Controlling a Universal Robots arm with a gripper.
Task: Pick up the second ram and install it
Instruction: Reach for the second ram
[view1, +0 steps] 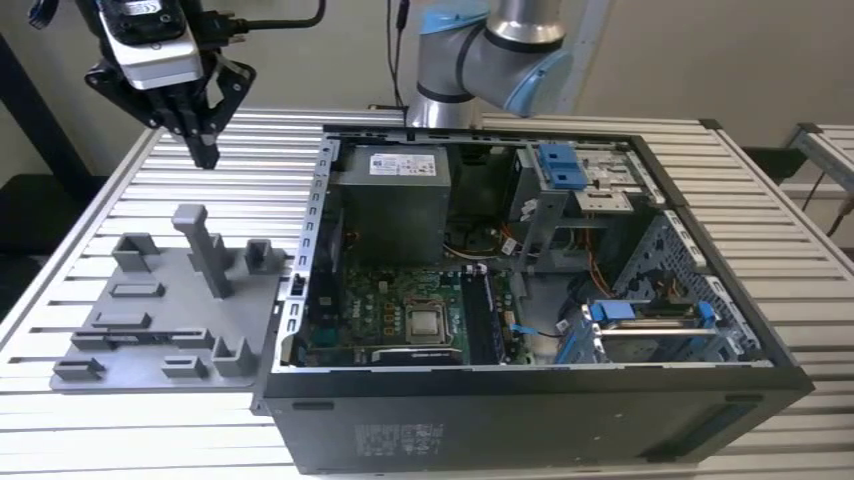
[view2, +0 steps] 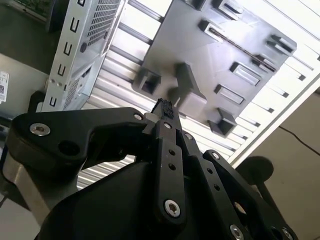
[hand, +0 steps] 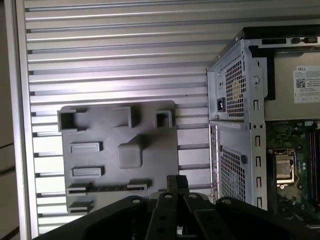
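While end effector (view1: 204, 152) hangs above table (view1: 274, 180) near grey tray (view1: 167, 312), tips pinched together on nothing, ram (hand: 107, 188) edge-up in tray slot, open computer case (view1: 534, 425) alongside

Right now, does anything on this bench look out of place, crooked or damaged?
Nothing stands out. The open computer case lies squarely on the slatted table, the grey tray sits flat beside it, and the gripper hangs over the tray, empty.
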